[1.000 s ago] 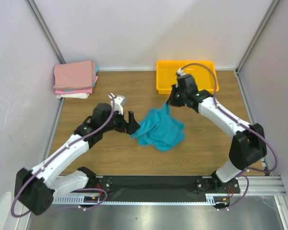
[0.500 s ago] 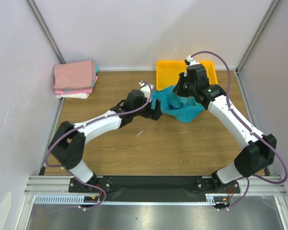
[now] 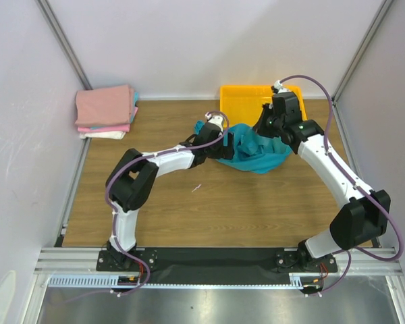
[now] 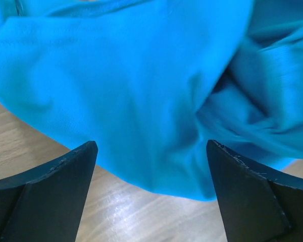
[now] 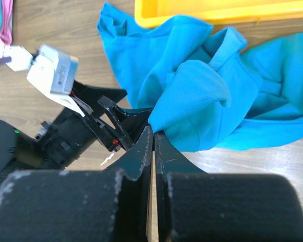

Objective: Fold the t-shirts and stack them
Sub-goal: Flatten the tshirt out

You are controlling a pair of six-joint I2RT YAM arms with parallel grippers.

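Right gripper point(image 5: 153, 135) is pinched closed on a fold of the teal t-shirt point(image 3: 258, 156), its two fingers pressed together with the cloth bunching up from their tips. Left gripper point(image 4: 151, 143) stands wide open, one black finger point(image 4: 50, 191) on each side of the wrist view. The shirt's hem lies across the gap just ahead of the tips, and nothing is gripped.

Two arms work here, both reaching to the far right part of the table point(image 3: 256, 209). One loose shirt lies there, crumpled, touching the near edge of the single yellow tray point(image 3: 237, 101). Its long axis runs left to right. One end trails left past the left gripper and the bulk spreads right under the right arm. Which end is the neck cannot be told.

One stack of folded t-shirts point(image 3: 104, 108) sits in the far left corner, well apart. It shows pink on top, a teal edge, more pink, and white at the bottom. The exact number of pieces is not clear.
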